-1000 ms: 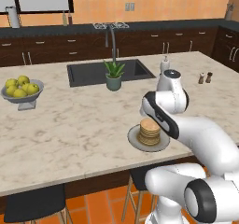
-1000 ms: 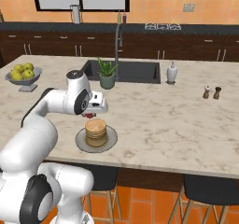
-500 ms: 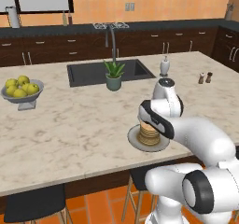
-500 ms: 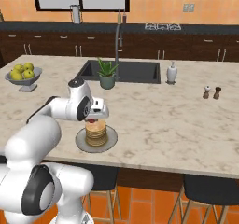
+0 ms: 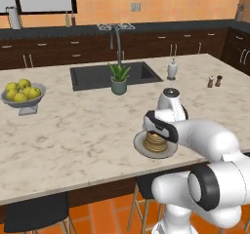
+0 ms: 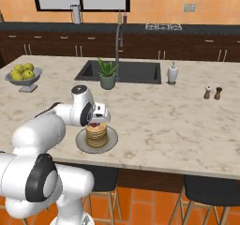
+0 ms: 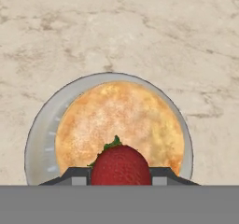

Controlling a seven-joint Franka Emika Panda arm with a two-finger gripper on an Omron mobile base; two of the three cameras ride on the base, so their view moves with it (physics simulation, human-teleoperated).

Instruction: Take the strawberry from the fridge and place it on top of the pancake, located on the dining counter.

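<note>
On the beige marbled dining counter [image 5: 73,130] [image 6: 159,116] [image 7: 140,31] a stack of golden pancake [image 5: 156,142] [image 6: 97,135] [image 7: 116,115] rests on a round grey plate [image 5: 140,149] [image 6: 111,142] [image 7: 39,134]. My gripper [image 5: 157,129] [image 6: 96,123] [image 7: 120,175] hangs just above the stack, shut on the small red strawberry [image 6: 95,124] [image 7: 120,166]. In the hand view the berry sits over the near part of the top pancake, between the dark fingertips [image 7: 74,175]. Whether it touches the pancake I cannot tell. The fridge is out of view.
A dark sink [image 5: 93,74] [image 6: 136,71] with a potted plant [image 5: 118,79] [image 6: 107,74] lies behind the plate. A bowl of yellow-green fruit [image 5: 22,94] [image 6: 23,74] stands far left, a soap dispenser [image 5: 172,69] [image 6: 173,73] and two shakers [image 5: 215,81] [image 6: 212,93] to the right.
The hand has come down and forward with the strawberry, from beside and above the plate to just over the pancake stack. Nothing else moved.
</note>
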